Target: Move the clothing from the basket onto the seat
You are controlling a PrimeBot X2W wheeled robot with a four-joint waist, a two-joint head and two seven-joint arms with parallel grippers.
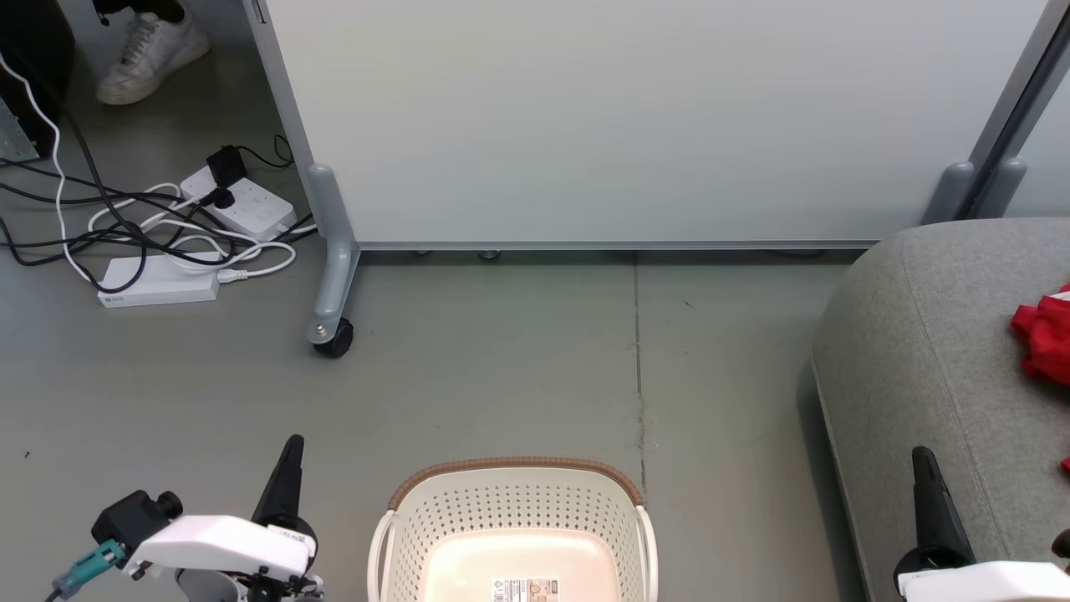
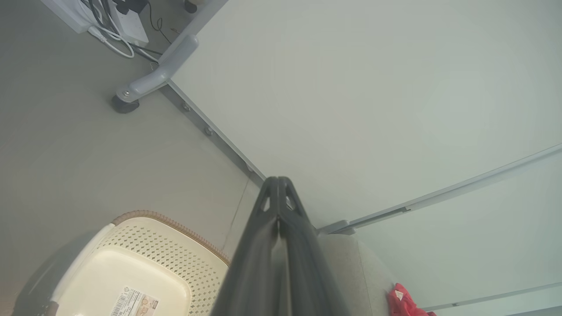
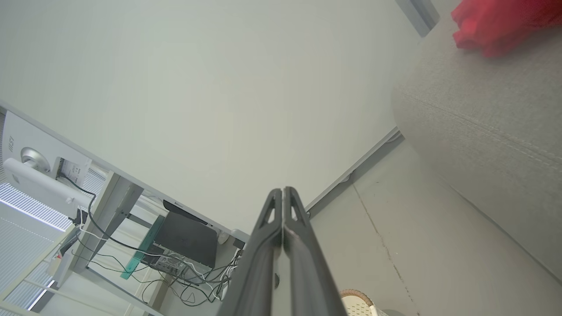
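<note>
Basket (image 1: 518,462) looks empty, red clothing (image 1: 1045,334) sits on the seat (image 1: 919,351), and left gripper (image 1: 288,468) and right gripper (image 1: 928,481) are both pinched closed on nothing, so job's not done yet.

Bright red clothing (image 1: 1045,334), grey seat (image 1: 928,351), cream perforated basket (image 1: 510,510) with brown rim.

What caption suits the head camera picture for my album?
Cream perforated plastic basket on the floor, bright red fabric clothing lying on the grey upholstered seat.
</note>
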